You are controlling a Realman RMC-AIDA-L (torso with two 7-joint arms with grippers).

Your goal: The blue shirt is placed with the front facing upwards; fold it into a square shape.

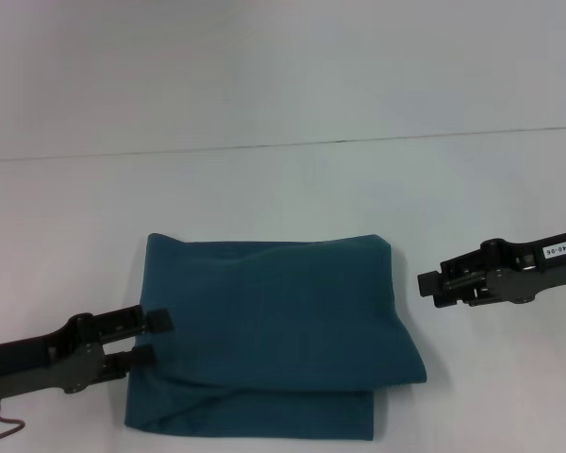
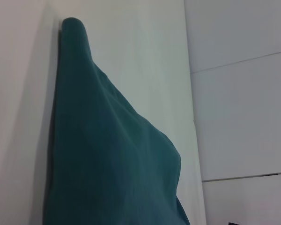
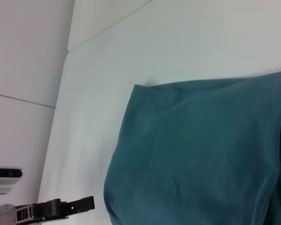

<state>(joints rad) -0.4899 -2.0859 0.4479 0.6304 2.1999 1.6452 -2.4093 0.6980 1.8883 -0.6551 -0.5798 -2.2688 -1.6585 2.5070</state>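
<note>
The blue shirt (image 1: 278, 330) lies folded into a rough rectangle on the white table (image 1: 283, 198), its plain teal cloth up and no print showing. A lower layer sticks out along the near edge. My left gripper (image 1: 151, 338) is at the shirt's left edge, open, with its fingertips (image 1: 158, 321) just over the cloth border. To the right of the shirt my right gripper (image 1: 428, 288) stands open, a short gap away from the cloth. The left wrist view shows the shirt (image 2: 107, 154) with much bare table around it. The right wrist view shows the shirt (image 3: 201, 150) and, far off, the left gripper (image 3: 86, 204).
A seam line (image 1: 358, 142) crosses the white table behind the shirt. Bare table lies beyond the shirt and on both sides of it. A thin cable (image 1: 5, 425) hangs under the left arm at the near left corner.
</note>
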